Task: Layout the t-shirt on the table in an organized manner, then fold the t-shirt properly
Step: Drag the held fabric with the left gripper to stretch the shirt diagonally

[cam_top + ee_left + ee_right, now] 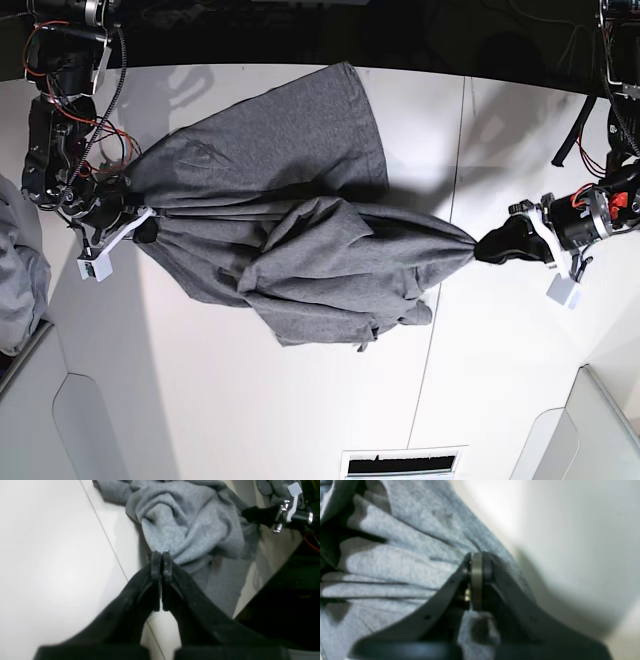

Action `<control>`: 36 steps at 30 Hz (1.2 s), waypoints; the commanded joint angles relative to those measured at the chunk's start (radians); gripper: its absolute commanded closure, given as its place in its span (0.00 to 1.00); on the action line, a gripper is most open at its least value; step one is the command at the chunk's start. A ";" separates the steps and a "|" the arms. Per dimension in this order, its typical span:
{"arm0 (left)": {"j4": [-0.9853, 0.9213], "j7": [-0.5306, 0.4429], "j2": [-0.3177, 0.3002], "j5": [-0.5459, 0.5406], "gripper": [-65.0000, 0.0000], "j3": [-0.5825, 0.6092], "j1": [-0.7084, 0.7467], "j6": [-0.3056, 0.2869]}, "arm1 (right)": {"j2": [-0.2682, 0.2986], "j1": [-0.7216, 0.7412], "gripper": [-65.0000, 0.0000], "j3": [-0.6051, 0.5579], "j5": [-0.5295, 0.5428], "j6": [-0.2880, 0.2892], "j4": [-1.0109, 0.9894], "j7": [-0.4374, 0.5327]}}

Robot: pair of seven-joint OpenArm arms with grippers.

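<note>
Both ends of the t-shirt (300,240) stretched between left gripper (482,245) and right gripper (140,228), each clenched on cloth.

White table (250,400), thin dark seam; crumpled grey t-shirt (300,240) lying across its middle.

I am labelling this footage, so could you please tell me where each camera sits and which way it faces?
Left wrist: sits behind the left gripper, looking along its shut jaws at the pinched t-shirt and the table.
Right wrist: behind the right gripper, facing bunched shirt folds; blurred.
Base: overhead, looking down on the whole table with both arms at its sides.
All three views share the t-shirt, stretched between the two grippers.
</note>
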 commanded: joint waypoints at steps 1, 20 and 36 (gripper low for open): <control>0.016 -0.014 -0.017 -0.024 1.00 -0.011 0.000 -0.009 | 0.016 -0.010 1.00 0.003 -0.030 -0.012 0.004 -0.043; 0.031 -0.153 0.023 0.090 0.50 -0.016 -0.105 -0.009 | 0.069 -0.179 1.00 0.020 0.154 -0.008 0.314 -0.055; -0.343 -0.473 0.277 0.761 0.50 0.552 -0.472 0.185 | -0.123 -0.176 1.00 0.019 0.105 -0.007 0.410 -0.084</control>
